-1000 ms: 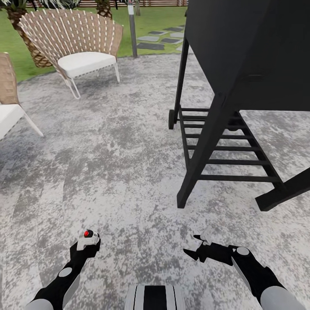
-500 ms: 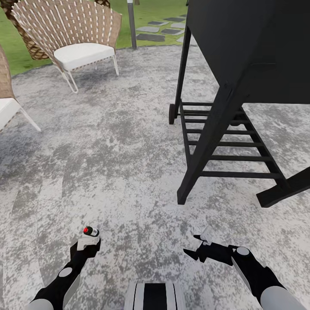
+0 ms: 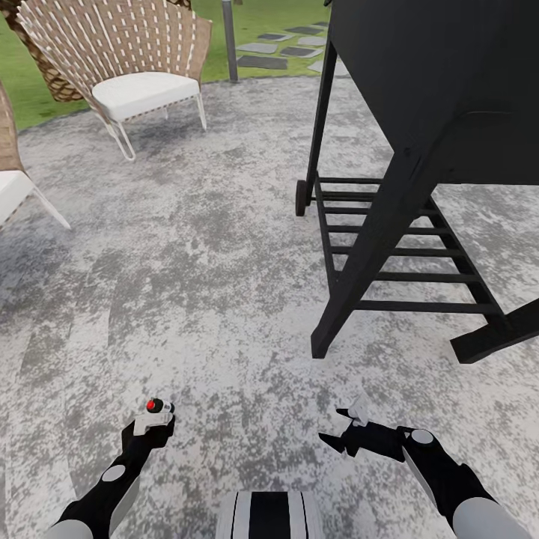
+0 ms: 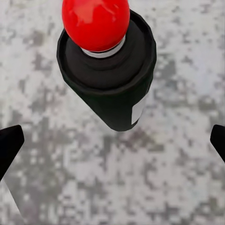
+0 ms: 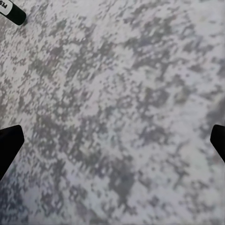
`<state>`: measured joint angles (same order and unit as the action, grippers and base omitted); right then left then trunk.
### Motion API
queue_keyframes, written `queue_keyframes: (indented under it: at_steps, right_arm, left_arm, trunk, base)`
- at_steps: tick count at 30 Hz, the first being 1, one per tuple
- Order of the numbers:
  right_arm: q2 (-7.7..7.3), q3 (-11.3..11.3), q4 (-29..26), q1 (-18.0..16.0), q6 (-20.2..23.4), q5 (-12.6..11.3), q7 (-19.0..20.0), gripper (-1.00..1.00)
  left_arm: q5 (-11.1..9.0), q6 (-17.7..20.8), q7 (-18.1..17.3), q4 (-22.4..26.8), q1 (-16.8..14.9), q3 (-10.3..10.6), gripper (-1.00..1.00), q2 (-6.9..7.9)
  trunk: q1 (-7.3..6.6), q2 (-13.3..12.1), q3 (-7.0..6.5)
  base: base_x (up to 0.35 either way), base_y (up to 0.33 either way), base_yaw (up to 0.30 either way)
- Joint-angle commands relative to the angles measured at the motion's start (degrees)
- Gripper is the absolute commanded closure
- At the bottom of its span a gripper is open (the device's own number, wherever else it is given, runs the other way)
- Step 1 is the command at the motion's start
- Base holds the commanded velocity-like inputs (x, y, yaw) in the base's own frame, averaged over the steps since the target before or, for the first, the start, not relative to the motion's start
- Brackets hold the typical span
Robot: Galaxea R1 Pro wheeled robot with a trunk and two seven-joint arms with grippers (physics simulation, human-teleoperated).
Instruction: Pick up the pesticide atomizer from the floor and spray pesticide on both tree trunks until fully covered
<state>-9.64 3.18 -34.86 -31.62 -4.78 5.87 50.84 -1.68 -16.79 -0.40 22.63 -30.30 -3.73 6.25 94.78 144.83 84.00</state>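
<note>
The left hand (image 3: 153, 424) is held wide open directly above the pesticide atomizer (image 4: 107, 70), its dark fingertips (image 4: 9, 145) spread well apart on either side, judged to be lined up for a grasp from above. The atomizer, a small black canister with a rounded red cap and a white label patch, stands on the mottled grey paved floor (image 3: 209, 299) in front of the robot. The right hand (image 3: 340, 430) is also kept open and empty over bare paving, near a black grill cart (image 3: 419, 150); wicker chairs (image 3: 127, 67) and the garden's lawn (image 3: 262, 22) lie beyond.
</note>
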Motion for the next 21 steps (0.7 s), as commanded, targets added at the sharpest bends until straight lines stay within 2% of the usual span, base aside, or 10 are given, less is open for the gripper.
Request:
queue_keyframes:
  at_steps: [1,7,21]
  right_arm:
    - [-0.03,0.1,0.0,0.0,-0.5,0.5,0.0,-1.0]
    - [-0.03,0.1,0.0,0.0,-0.5,0.5,0.0,-1.0]
    - [-0.03,0.1,0.0,0.0,-0.5,0.5,0.0,-1.0]
  left_arm:
    - [-0.2,-0.2,0.0,0.0,0.0,-0.1,-1.0,-0.01]
    - [-0.2,-0.2,0.0,0.0,0.0,0.0,-1.0,-0.01]
    - [-0.2,-0.2,0.0,0.0,0.0,-0.1,-1.0,-0.01]
  trunk:
    - [-0.01,0.0,0.03]
    - [-0.01,0.0,0.03]
    - [-0.01,0.0,0.03]
  base:
    - [0.026,0.001,0.0]
    - [0.092,0.0,0.0]
    - [0.004,0.0,0.0]
